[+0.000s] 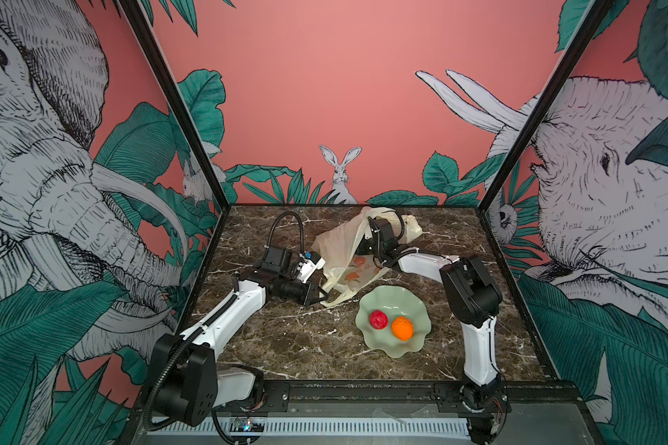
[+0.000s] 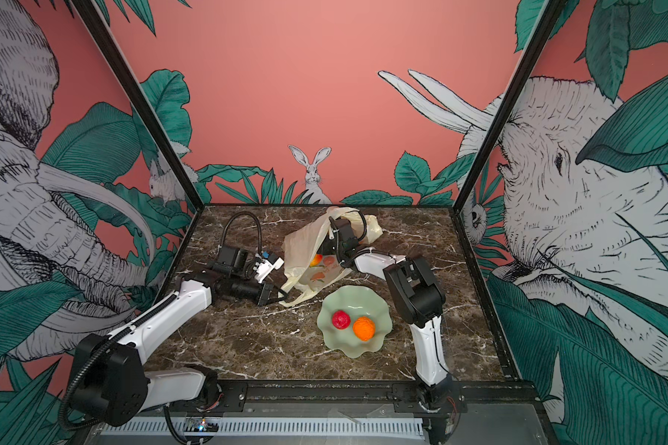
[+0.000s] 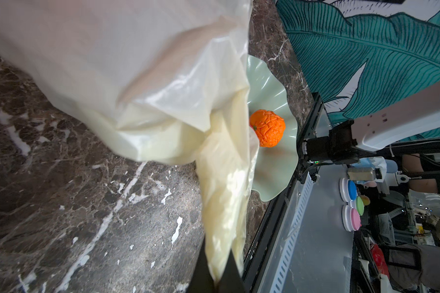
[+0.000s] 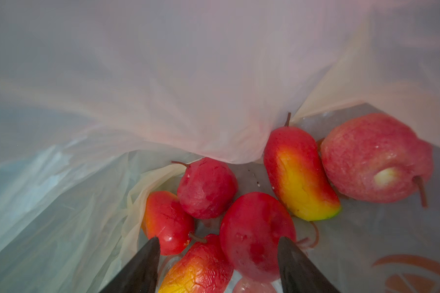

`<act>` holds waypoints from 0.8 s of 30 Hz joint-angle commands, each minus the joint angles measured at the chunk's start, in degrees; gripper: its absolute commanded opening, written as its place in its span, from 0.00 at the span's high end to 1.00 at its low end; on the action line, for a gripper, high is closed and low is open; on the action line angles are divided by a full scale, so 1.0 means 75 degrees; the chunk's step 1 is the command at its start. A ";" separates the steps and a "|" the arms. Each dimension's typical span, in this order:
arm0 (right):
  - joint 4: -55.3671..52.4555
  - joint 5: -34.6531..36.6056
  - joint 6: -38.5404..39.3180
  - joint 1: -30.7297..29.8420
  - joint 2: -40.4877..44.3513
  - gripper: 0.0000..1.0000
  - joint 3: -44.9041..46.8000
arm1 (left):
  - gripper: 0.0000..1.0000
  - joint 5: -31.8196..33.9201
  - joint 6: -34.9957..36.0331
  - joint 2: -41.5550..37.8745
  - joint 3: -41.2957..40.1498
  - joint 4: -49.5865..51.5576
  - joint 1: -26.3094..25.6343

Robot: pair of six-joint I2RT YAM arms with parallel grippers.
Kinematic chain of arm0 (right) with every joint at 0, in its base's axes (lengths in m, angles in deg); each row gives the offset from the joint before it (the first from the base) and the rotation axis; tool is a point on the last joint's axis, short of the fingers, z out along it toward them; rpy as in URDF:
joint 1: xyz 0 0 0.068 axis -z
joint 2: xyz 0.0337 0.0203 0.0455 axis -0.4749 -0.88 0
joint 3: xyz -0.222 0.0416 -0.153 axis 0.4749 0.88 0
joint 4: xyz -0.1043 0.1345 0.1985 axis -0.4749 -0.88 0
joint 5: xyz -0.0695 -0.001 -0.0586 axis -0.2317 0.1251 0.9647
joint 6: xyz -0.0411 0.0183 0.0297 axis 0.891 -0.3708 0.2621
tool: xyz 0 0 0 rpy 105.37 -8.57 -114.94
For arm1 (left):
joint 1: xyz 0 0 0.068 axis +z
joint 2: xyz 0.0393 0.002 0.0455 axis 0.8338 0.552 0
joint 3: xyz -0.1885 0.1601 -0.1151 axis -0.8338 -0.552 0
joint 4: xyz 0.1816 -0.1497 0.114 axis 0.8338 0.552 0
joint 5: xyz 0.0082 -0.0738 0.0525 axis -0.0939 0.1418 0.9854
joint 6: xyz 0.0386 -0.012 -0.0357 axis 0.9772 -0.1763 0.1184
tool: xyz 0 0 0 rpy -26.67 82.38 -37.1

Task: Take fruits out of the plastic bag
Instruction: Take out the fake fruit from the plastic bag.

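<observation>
The cream-yellow plastic bag (image 1: 338,246) lies at the back of the marble table with its mouth held up. My left gripper (image 3: 219,280) is shut on one of its handle loops, low at the near side (image 1: 324,297). My right arm reaches in through the mouth, so its fingers are hidden in both top views. Inside, my right gripper (image 4: 218,241) stands open over several fruits, with a round red one (image 4: 257,233) and a red-yellow one (image 4: 198,269) between its jaws, neither gripped. A red fruit (image 1: 378,319) and an orange one (image 1: 402,328) lie in the green dish.
The pale green wavy-rimmed dish (image 1: 392,304) sits near the table's front, right of centre, close under the bag's hanging handle. My right arm's elbow (image 1: 471,285) stands just right of the dish. Printed walls close in the back and sides.
</observation>
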 commanded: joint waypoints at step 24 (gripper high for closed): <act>0.0833 0.1674 -0.1232 -0.0180 -0.1555 0.18 -0.1038 | 1.00 -0.0799 0.0160 0.0525 -0.0280 -0.0606 0.0023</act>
